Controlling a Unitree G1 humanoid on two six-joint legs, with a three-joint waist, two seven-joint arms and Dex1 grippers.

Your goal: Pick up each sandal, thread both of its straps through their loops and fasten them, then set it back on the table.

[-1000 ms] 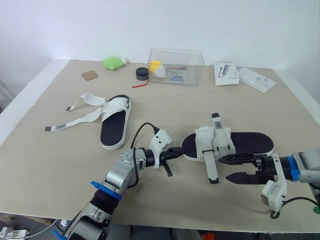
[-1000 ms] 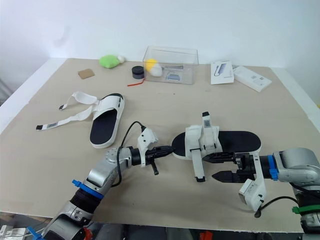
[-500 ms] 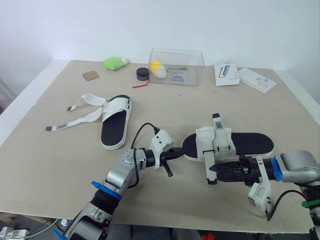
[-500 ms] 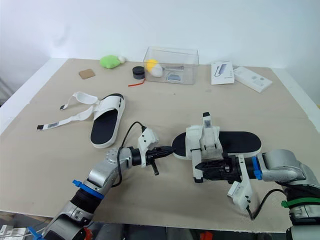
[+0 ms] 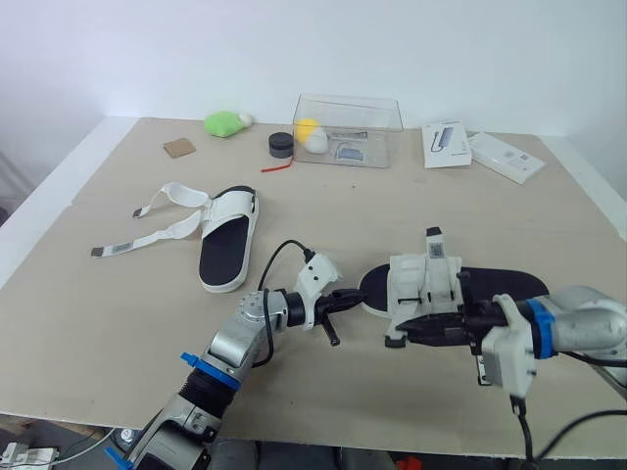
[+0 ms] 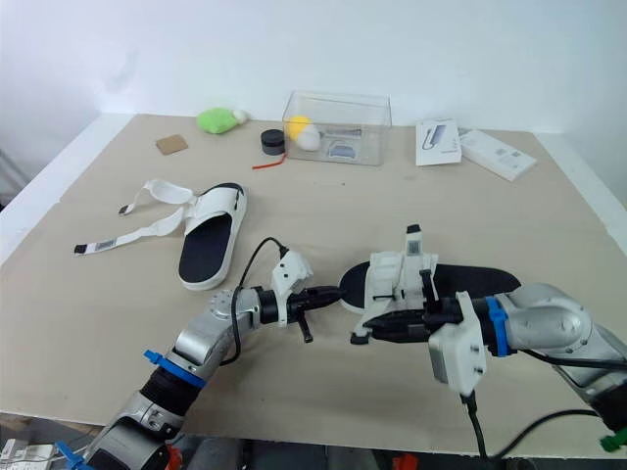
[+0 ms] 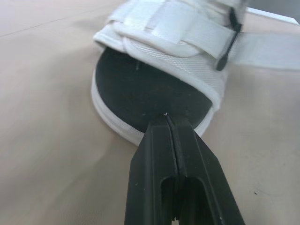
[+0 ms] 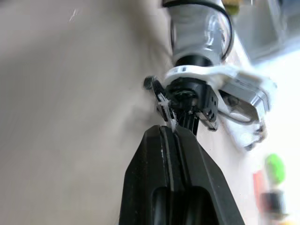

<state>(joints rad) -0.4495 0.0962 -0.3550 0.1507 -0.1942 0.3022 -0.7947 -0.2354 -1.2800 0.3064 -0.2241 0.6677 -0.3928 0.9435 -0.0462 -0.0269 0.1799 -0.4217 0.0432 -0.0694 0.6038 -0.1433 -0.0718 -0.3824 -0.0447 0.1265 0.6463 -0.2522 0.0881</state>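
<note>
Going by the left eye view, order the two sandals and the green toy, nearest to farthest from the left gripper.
1. Near sandal, just right of the left gripper.
2. Left sandal, farther left.
3. Green toy, far back left.

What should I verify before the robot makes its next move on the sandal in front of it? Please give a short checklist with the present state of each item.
1. Right tool grips the strap: ok, shut on its end.
2. Strap passes through its loop: ok.
3. Left tool steadies the near sandal: not ok, it is shut at the toe rim and grips nothing.
4. Second strap fastened: cannot tell.
5. Far sandal finished: not ok, both its straps lie loose on the table.
</note>
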